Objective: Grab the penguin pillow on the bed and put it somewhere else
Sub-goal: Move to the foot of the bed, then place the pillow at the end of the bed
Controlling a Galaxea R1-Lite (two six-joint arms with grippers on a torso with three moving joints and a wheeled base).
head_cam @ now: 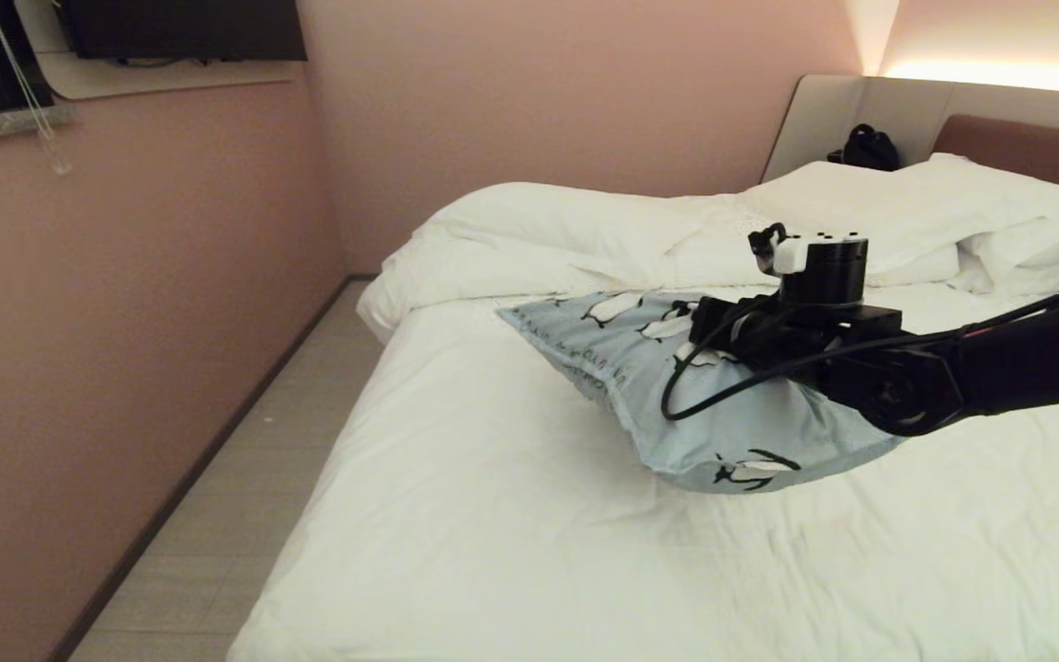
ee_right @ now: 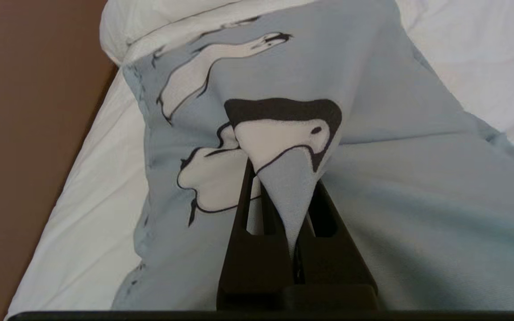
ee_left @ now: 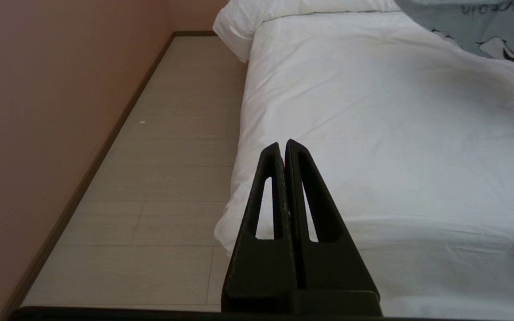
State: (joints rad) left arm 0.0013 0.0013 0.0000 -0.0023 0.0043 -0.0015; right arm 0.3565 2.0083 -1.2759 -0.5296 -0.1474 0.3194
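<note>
Soft blue-grey penguin pillow (head_cam: 677, 386), fabric fold pinched in right gripper (ee_right: 283, 196) jaws, rumpled white bed (head_cam: 493, 515), left gripper (ee_left: 283, 149) jaws closed, empty

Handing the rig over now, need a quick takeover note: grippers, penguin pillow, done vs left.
Right gripper: shut on a pinched fold of the penguin pillow, out over the middle of the bed.
Left gripper: shut, empty, parked by the bed's near left corner, beside the floor.
Pillow: raised at the pinched fold; whether any part rests on the sheet cannot be told. White pillows lie at the headboard end.
Done: grasp and lift.
Left: carry the pillow to another spot, release, retract.
</note>
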